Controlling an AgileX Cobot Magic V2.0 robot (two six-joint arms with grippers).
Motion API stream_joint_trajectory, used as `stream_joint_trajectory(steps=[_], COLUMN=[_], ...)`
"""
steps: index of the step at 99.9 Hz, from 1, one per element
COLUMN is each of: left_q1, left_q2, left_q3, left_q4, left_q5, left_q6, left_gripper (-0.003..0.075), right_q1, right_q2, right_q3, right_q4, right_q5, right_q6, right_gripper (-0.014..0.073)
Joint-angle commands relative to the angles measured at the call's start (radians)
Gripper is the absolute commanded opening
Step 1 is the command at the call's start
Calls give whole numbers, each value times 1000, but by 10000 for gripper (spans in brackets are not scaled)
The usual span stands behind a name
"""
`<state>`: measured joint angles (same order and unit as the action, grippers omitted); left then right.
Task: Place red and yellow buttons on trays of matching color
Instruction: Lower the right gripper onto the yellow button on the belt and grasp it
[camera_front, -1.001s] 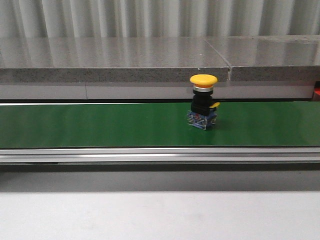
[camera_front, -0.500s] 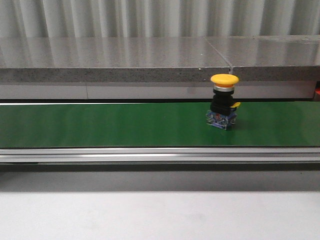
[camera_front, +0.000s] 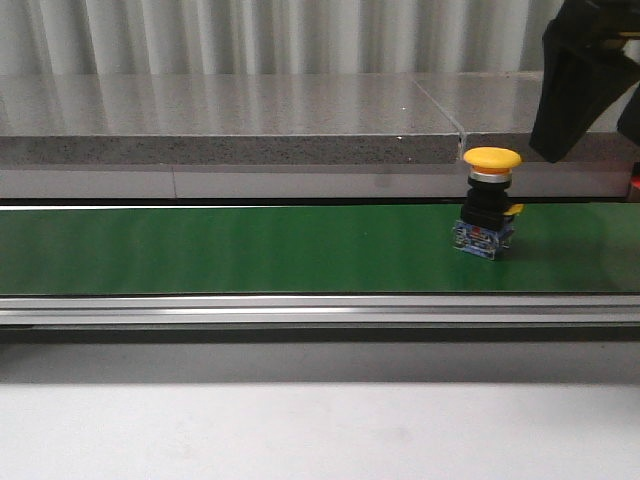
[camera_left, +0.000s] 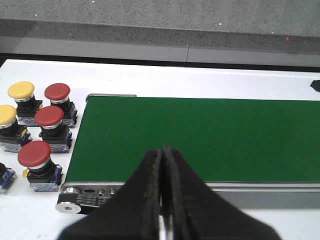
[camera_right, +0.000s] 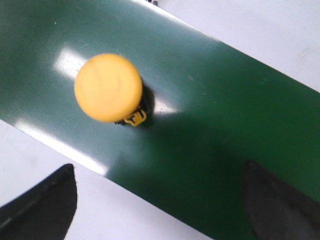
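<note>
Front view shows the green belt (camera_front: 250, 250) carrying an upright yellow button (camera_front: 487, 205) near its right end, the right gripper (camera_right: 160, 200) spread wide above it, while the left gripper (camera_left: 162, 165), fingers pressed together, hangs over the belt, with spare buttons (camera_left: 37, 130) off to the left.

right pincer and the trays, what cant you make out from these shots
- Right pincer: front view's top and right edges cut it off; the right wrist view shows only two dark tips, wide apart, above the yellow button.
- Trays: none appear in any view.
- One button beside the belt: the left wrist view's edge cuts off its cap, so its colour is unknown.
</note>
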<state>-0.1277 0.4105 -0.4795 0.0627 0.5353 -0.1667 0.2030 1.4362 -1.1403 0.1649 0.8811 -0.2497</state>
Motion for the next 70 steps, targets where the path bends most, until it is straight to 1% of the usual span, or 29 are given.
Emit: stream_joint_trajectory(steps=[1,24,49,54,61,62,63,68,70], left_q1=[-7,-7,-7,-7,-7,-7,-7,-7,-7], left_q2=[5,5,5,5,5,5,5,5,5], left_q3=[-27,-27,-27,-27,-27,-27,-27,-27,-27], left_q4=[0,0,0,0,0,0,0,0,0], left_q5=[-78,-78,-78,-78,-78,-78,-78,-78,-78], left_q6=[0,0,0,0,0,0,0,0,0], left_gripper=[-20,-20,-20,-20,-20,-20,-20,-20,-20], right_q1=[0,0,0,0,0,0,0,0,0], right_q2=[-4,68,122,134,144,145,145,145,145], right_q3=[-24,-24,-26,-26,-26,-26,-26,-26,-26], right_q4=[22,29,29,29,29,29,29,29,29], right_q5=[-61,-136,-163,-165,-165,-163,-163,-163,-162], right_q6=[-10,-10,-10,-10,-9,-9,-9,-8,-7], right_gripper=[655,655,655,643,581,550,550,447,418])
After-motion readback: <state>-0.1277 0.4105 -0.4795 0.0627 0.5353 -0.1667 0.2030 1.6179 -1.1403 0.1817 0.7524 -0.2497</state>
